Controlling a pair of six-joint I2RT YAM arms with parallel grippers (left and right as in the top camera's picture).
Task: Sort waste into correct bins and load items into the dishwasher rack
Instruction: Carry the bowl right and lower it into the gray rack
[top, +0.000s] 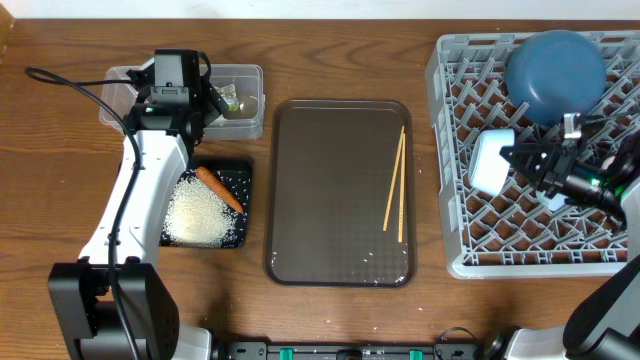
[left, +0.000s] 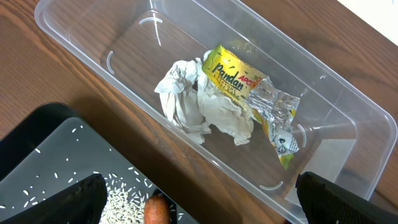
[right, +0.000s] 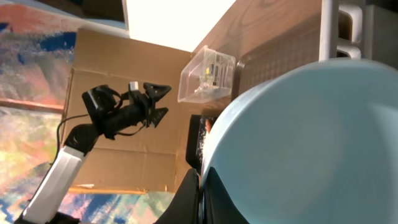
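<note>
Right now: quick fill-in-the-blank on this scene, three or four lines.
The crumpled tissue and Pandan wrapper lie in the clear ___.
The carrot shares the black tray with white ___.
Two wooden ___ lie on the brown serving tray.
The right gripper is shut on the light-blue ___.
Missing: tub; rice; chopsticks; bowl.

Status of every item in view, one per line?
left gripper: open, empty, over clear tub
right gripper: shut on light-blue bowl, over rack
clear tub: holds tissue, wrapper
black tray: holds rice, carrot
dark-blue bowl: inverted in rack
chopsticks: lying on brown tray
</note>
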